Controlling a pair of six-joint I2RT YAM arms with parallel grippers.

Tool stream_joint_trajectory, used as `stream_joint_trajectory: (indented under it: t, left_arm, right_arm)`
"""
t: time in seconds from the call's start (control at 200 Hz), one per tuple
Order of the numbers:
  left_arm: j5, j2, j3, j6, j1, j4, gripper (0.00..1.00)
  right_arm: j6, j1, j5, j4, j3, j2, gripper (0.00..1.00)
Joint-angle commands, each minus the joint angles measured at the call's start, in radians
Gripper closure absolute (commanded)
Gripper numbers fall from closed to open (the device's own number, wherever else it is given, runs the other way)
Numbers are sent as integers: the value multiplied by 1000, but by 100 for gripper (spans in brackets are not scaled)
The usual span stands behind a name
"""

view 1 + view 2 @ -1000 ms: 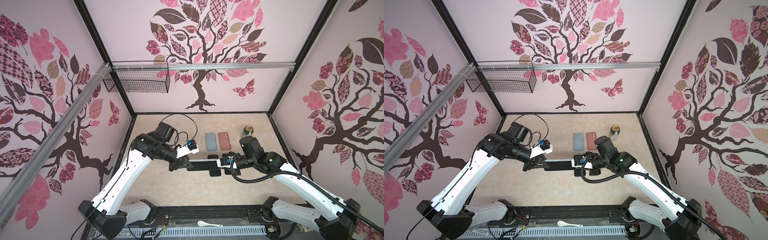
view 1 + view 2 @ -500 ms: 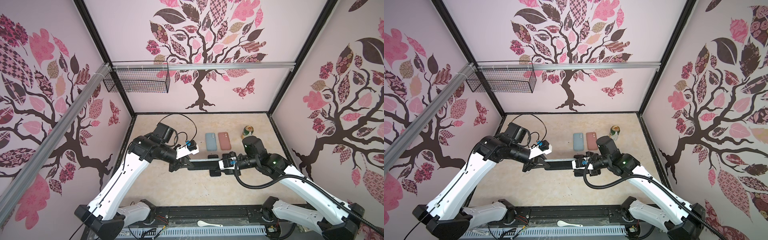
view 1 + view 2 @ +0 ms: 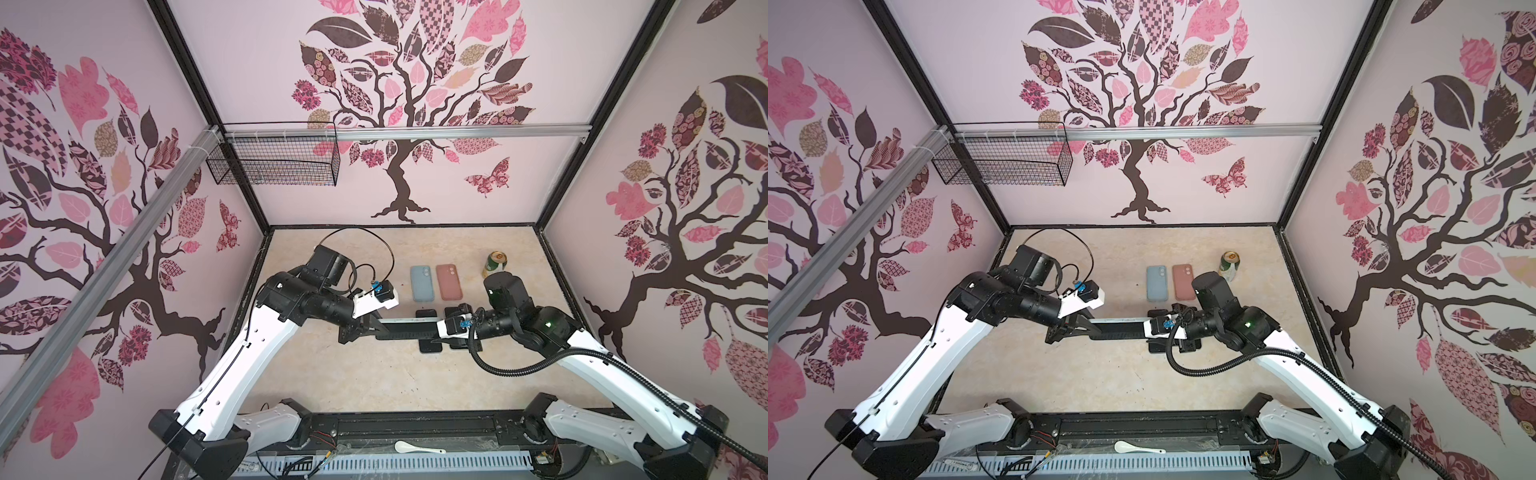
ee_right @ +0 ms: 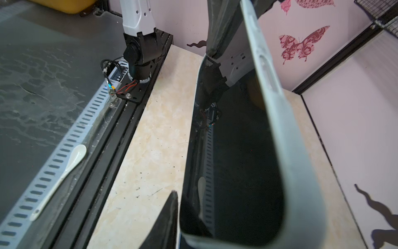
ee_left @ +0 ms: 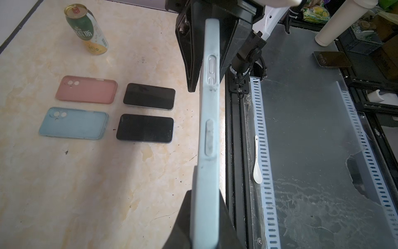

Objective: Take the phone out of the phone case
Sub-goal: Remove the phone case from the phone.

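A phone [image 3: 407, 331] with a black screen sits in a pale blue phone case [image 5: 209, 107], held edge-up in the air over the table's middle in both top views. My left gripper [image 5: 204, 194] is shut on one end of the case [image 3: 1121, 320]. My right gripper [image 3: 436, 328] straddles the other end with its jaws a little apart. One of its fingers [image 4: 169, 217] stands beside the phone's edge with a thin gap, and the case hides the other finger. The screen [image 4: 241, 151] shows dark inside the case wall [image 4: 286, 140].
On the table lie an empty blue case [image 3: 422, 283] and an empty pink case [image 3: 449, 281], each with a bare black phone [image 5: 149, 95] [image 5: 145, 128] next to it. A green can [image 3: 495, 264] stands at the back right. A white spoon [image 3: 417, 448] rests on the front rail.
The right gripper's jaws have widened a little around the case's end. The left grip and the held phone stay about where they were.
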Motion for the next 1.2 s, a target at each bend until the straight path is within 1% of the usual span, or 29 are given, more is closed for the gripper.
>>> stream_joint_trajectory:
  t: [0.0,0.08,0.4,0.53,0.72,0.905,1.195]
  left_arm:
    - [28,-5,33,1,1,35,100]
    - [26,-6,33,2,1,33,100]
    - [19,-8,33,5,1,29,100]
    - [20,-5,35,7,2,28,100]
    - [31,21,54,25,0,-9,100]
    - [23,44,65,39,1,-37,100]
    - [-3,81,101,56,0,-62,100]
  right_arm:
    - [-14,9,-11,-35,50,14,68]
    - [-13,11,-13,-40,54,15,69]
    - [-15,17,-6,-54,64,29,82]
    - [-21,23,4,-59,66,34,89]
    - [-43,53,59,-44,63,36,100]
    - [-34,96,99,25,39,20,100]
    - [-48,146,126,40,44,12,100]
